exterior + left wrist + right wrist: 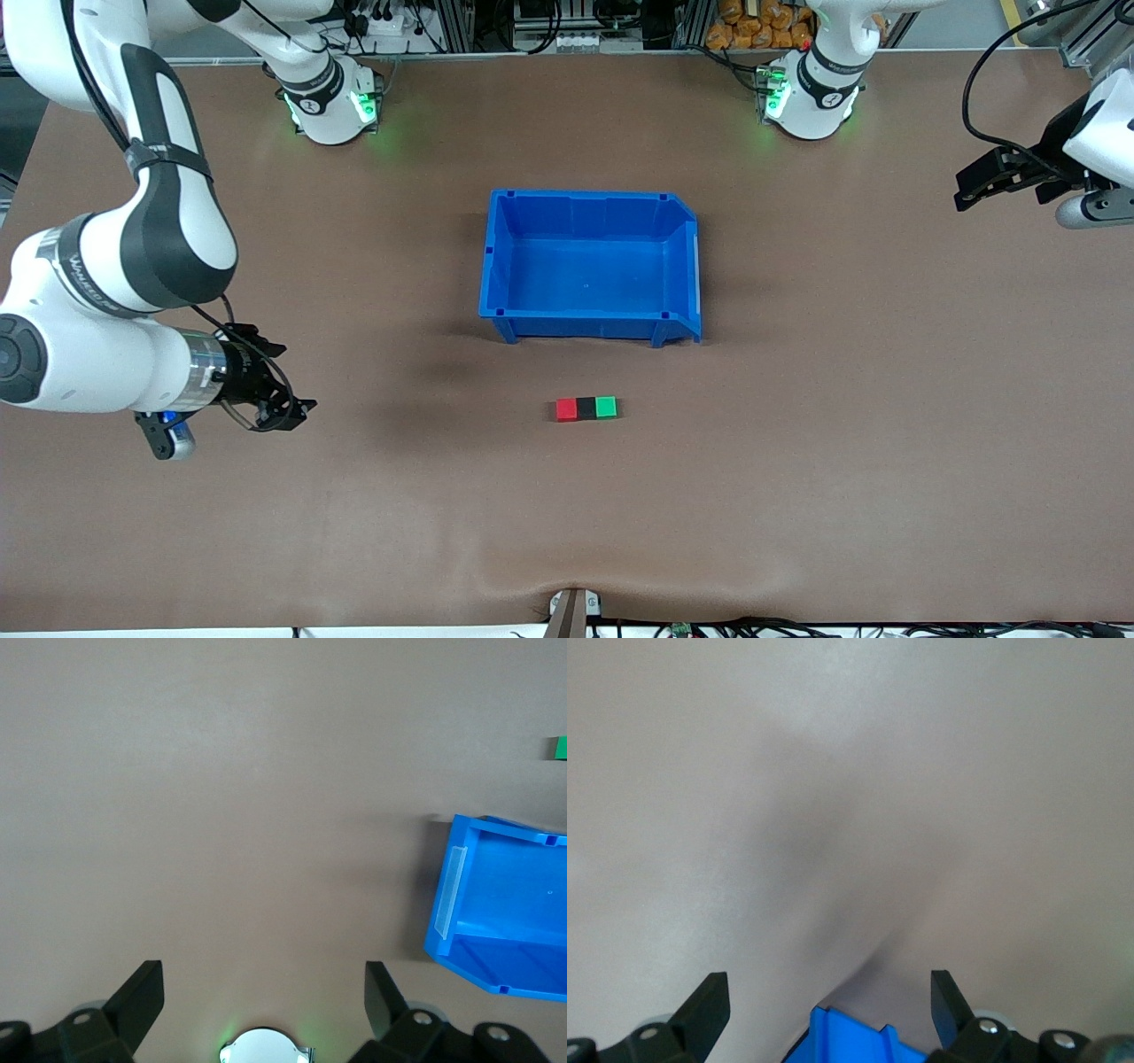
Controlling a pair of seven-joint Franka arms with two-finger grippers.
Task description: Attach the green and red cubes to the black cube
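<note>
The red cube (566, 409), black cube (586, 408) and green cube (606, 407) sit touching in a row on the brown surface (797, 487), nearer the camera than the blue bin (589, 268). The left hand (974, 188) and the right hand (297, 412) hang over bare surface, well apart from the cubes, fingers spread, holding nothing.

Red cube (566, 409), black cube (586, 408) and green cube (606, 407) are lying flat on the table, touching in one straight row, black between the coloured pair, green toward the left arm's end, red toward the right arm's.
</note>
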